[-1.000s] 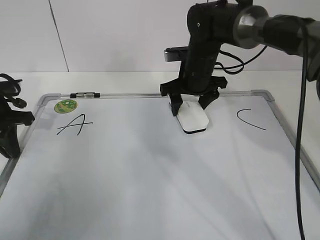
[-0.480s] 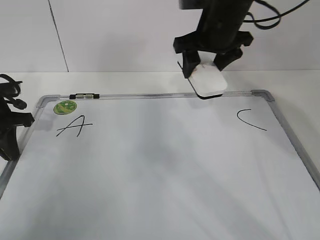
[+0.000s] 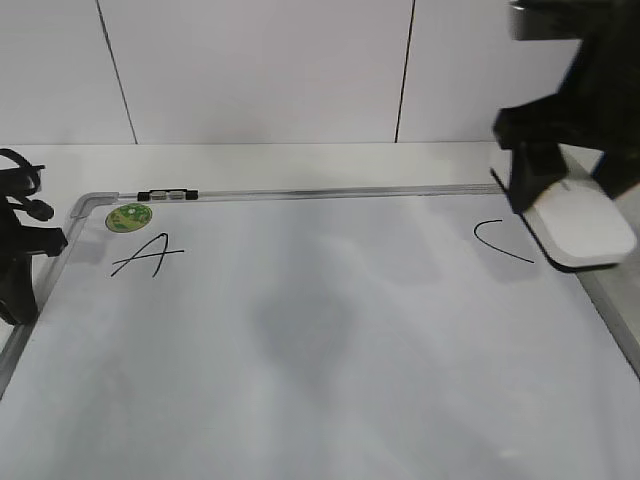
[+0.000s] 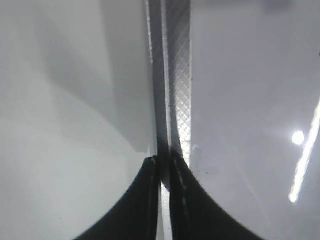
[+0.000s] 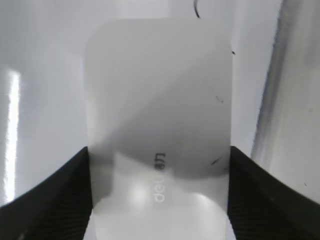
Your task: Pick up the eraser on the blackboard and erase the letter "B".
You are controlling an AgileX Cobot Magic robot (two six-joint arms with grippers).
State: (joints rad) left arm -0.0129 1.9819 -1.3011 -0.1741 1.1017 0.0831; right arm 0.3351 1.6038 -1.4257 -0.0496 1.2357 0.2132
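The white eraser [image 3: 585, 228] is held in my right gripper [image 3: 565, 195], lifted above the right edge of the blackboard [image 3: 300, 350], just right of the curved "C" [image 3: 500, 240]. In the right wrist view the eraser [image 5: 157, 115] fills the space between the jaws of the right gripper [image 5: 159, 150], grey print facing up. No letter "B" shows; the board between the "A" [image 3: 148, 252] and the "C" is blank. My left gripper [image 3: 20, 280] is at the board's left edge; in the left wrist view its jaws [image 4: 164, 162] are shut on the grey frame [image 4: 177, 75].
A round green sticker [image 3: 130, 214] and a small black-and-clear clip [image 3: 168, 193] sit at the board's far left corner. The board's right frame [image 5: 285, 100] runs beside the eraser. White table and wall lie behind.
The right gripper lifted the eraser off the board's middle top, then carried it right and nearer; it now hangs over the right edge beside the "C". The left arm has not moved.
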